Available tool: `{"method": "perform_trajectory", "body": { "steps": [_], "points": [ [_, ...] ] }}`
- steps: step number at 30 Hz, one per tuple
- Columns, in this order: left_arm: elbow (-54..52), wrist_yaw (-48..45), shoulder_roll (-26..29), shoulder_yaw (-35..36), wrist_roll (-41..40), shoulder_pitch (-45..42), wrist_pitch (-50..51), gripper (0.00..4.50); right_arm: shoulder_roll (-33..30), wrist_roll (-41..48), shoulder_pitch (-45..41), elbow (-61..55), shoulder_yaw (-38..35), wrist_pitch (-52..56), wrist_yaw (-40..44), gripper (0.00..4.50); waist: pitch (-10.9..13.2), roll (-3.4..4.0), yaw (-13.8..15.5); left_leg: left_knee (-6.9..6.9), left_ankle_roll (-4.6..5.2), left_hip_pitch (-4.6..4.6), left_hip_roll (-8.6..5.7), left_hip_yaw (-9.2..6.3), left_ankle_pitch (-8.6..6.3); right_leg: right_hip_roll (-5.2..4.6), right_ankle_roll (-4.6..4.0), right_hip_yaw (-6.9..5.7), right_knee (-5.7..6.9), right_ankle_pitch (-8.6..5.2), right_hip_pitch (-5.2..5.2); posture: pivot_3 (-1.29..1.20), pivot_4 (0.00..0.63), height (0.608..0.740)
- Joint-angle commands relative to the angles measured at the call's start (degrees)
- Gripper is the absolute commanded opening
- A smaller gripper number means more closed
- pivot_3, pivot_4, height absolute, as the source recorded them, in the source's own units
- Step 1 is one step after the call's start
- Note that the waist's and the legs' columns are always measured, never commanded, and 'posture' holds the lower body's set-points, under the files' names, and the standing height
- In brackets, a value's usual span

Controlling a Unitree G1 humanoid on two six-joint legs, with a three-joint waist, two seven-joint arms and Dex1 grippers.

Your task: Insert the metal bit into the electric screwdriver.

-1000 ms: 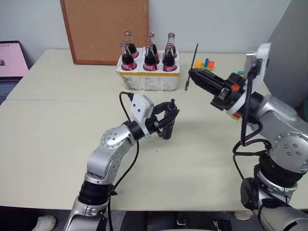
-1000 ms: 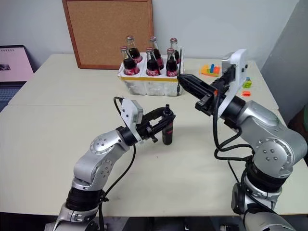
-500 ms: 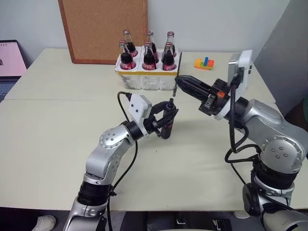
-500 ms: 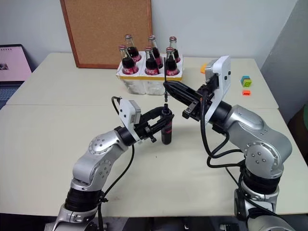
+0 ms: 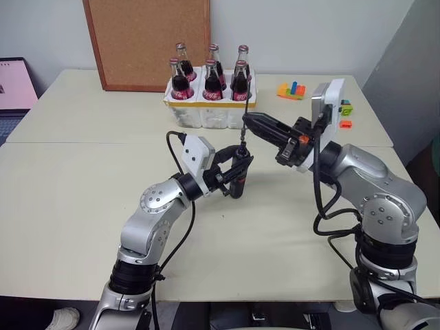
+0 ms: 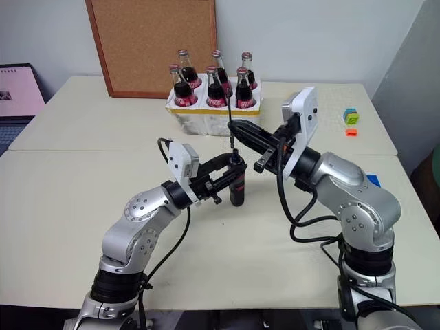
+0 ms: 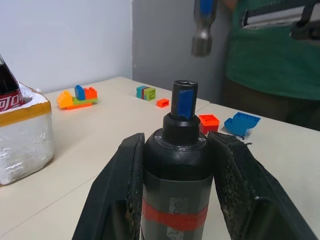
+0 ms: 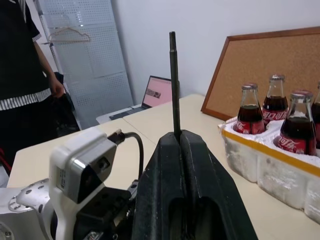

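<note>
The electric screwdriver [image 5: 236, 180], black with a dark red band, stands upright over the table with my left gripper [image 5: 234, 173] shut on its body. In the left wrist view its bluish tip [image 7: 184, 100] points up between the fingers [image 7: 122, 185]. My right gripper [image 5: 249, 121] is shut on the metal bit [image 8: 174, 85], a thin dark rod held nearly upright. The bit's lower end [image 7: 201, 42] hangs just above the screwdriver's tip and a little to one side, with a gap between them.
A white foam crate [image 5: 206, 113] of cola bottles stands behind the grippers, in front of a cork board [image 5: 148, 41]. Toy bricks [image 5: 292, 89] lie at the back right, a laptop [image 5: 14, 82] at the far left. A person [image 8: 25, 75] stands beyond the table.
My right gripper has carried the bit left and slightly down, from beside the crate to just above the screwdriver's tip. The left gripper and screwdriver have stayed put.
</note>
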Motion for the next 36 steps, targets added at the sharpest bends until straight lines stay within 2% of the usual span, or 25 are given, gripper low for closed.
{"method": "perform_trajectory", "body": {
  "steps": [1,36],
  "points": [
    [-1.4,0.0,0.3,0.8,0.0,-0.4,-1.8,1.62,-0.4,-0.6,-0.3,-0.5,0.7,-2.7,0.7,0.0,0.0,0.0,0.0,0.0,0.0,0.0,0.0,0.0,0.0,0.0,0.0,0.0,0.0,0.0,0.0,0.0,0.15,0.74],
    [0.0,-0.4,1.0,0.7,0.6,-1.1,-2.8,1.62,-6.3,0.5,0.6,-1.0,3.0,-2.7,3.8,0.0,0.0,0.0,0.0,0.08,0.0,0.02,0.01,-0.01,0.0,0.01,0.0,-0.01,0.1,0.0,0.01,0.0,0.15,0.74]
  ]
}}
